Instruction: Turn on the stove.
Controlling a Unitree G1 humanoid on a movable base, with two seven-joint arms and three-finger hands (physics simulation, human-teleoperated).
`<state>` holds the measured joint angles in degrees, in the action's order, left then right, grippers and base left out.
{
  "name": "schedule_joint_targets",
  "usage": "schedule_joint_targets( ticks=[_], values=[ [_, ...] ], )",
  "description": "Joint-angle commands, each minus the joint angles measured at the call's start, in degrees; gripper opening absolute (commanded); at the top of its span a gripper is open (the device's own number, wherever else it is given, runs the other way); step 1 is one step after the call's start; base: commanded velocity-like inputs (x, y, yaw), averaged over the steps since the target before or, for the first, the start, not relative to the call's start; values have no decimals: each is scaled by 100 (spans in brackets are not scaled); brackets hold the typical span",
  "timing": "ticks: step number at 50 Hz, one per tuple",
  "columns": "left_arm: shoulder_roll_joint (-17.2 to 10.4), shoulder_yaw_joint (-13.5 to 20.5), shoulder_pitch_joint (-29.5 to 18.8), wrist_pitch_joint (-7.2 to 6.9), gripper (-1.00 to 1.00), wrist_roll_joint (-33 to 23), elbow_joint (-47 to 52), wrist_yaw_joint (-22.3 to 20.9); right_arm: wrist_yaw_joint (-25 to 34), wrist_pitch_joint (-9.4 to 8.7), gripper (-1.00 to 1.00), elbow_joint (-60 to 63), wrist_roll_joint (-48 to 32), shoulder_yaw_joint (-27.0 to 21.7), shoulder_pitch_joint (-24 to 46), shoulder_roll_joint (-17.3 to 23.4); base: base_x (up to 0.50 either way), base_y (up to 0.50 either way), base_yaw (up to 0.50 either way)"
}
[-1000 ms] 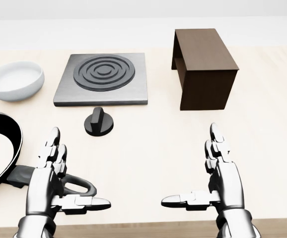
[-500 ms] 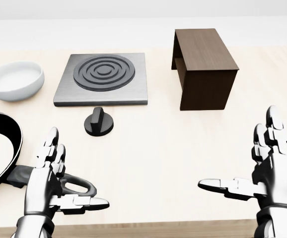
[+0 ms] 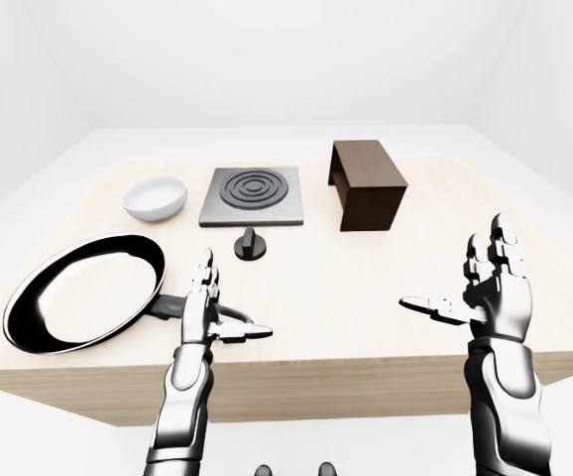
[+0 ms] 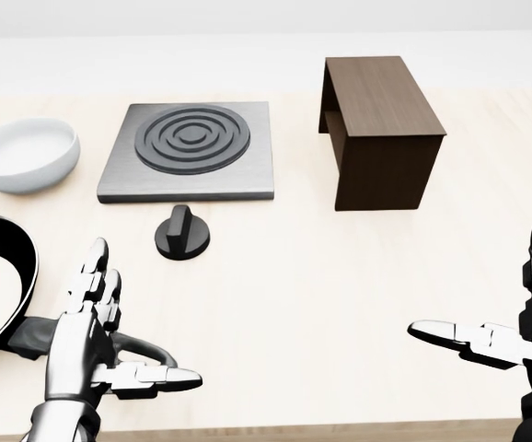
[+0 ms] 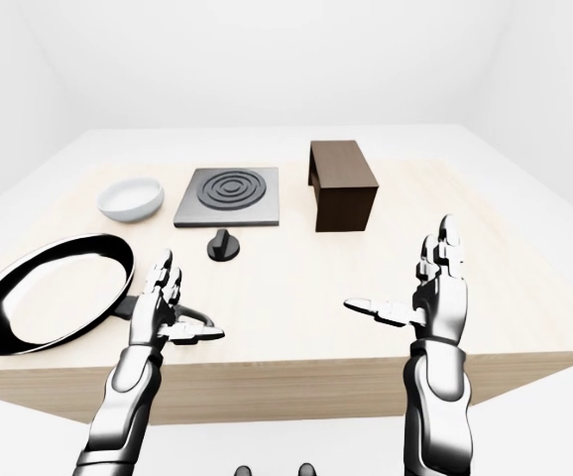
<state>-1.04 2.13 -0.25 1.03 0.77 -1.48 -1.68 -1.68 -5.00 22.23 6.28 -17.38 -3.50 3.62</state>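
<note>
The grey stove plate [image 4: 188,152] with dark concentric rings lies at the top middle of the head view. Its black knob [image 4: 182,234] stands on the table just below it, bar upright. My left hand [image 4: 109,341] is open, palm inward, at the lower left of the head view, below and left of the knob, over the pan's handle without holding it. My right hand [image 4: 514,318] is open at the lower right, far from the knob, partly cut off by the view's edge.
A white bowl [image 4: 22,154] sits left of the stove. A dark brown wooden box [image 4: 379,129] stands right of it. A black frying pan [image 3: 83,290] lies at the left, its handle [image 4: 133,348] under my left hand. The table's near edge [image 3: 286,382] runs below both hands.
My right hand has moved to the right and a little up, away from the middle of the table. The left hand has hardly moved. The view has shifted slightly.
</note>
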Motion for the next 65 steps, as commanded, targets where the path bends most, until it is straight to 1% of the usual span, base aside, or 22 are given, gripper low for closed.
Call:
schedule_joint_targets(
  ticks=[1, 10, 13, 18, 19, 21, 26, 29, 35, 39, 40, 46, 54, 57, 59, 63, 64, 65],
  values=[
    [-5, 9, -14, 10, 100, 7, -16, -1, 15, 0, 100, 56, -9, -17, -9, 1, 29, 0, 0],
    [0, 0, -9, -19, 100, -3, 11, 11, 30, 0, 100, 35, 15, -31, 0, 3, 30, 0, 0],
    [4, -5, -5, 16, 100, -8, -20, 13, 33, 0, 100, 111, 29, -37, -18, 3, 30, 0, 0],
    [3, -5, -3, 8, 100, -7, -6, 13, 39, 0, 100, 103, 30, -36, -20, -8, 30, 0, 0],
    [1, 3, -21, 44, 100, -6, -66, 15, 42, 0, 100, 83, 28, -32, -19, -11, 30, 0, 0],
    [2, 0, -24, 64, 100, -7, -89, 14, 38, 0, 100, 64, 21, -29, -16, -11, 30, 0, 0],
    [1, -3, -11, 38, 100, -8, -47, 16, 43, 0, 100, 97, 34, -34, -23, -5, 29, 0, 0],
    [-1, 3, -21, 51, 100, -4, -70, 15, 47, 0, 100, 106, 33, -31, -26, -9, 30, 0, 0],
    [-3, 3, -43, 114, 100, -12, -160, 14, 58, 0, 100, 60, 46, -26, -14, -16, 30, 0, 0],
    [-4, 3, -41, 77, 100, -7, -120, 15, 51, 0, 100, 83, 50, -16, -7, -11, 30, 0, 0],
    [-4, 2, -50, 101, 100, -12, -157, 17, 51, 0, 100, 87, 63, -26, -7, -10, 30, 0, 0],
    [0, -9, -34, 62, 100, -17, -110, 15, 3, 0, 100, 125, 120, -63, -11, -24, 29, 0, 0],
    [3, -27, -45, 125, 100, -37, -233, 0, 14, 0, 100, 147, 157, -73, -50, -34, 2, 0, 0],
    [-12, -14, -98, 87, 100, -48, -277, 4, 17, 0, 100, 138, 151, -54, -50, -36, 0, 0, 0],
    [-23, 12, -160, 126, 100, -55, -408, 19, 24, 0, 100, 108, 148, -46, -57, -41, 0, 0, 0],
    [-36, 29, -275, 280, 100, -83, -751, 54, 31, 0, 100, 99, 152, -42, -58, -38, 0, 0, 0],
    [-55, 45, -385, 367, 100, -109, -975, 75, 29, 0, 100, 107, 152, -43, -62, -38, 0, 0, 0],
    [-70, 64, -457, 397, 100, -126, -1095, 109, 33, 0, 100, 85, 154, -46, -59, -37, 0, 0, 0]
  ],
)
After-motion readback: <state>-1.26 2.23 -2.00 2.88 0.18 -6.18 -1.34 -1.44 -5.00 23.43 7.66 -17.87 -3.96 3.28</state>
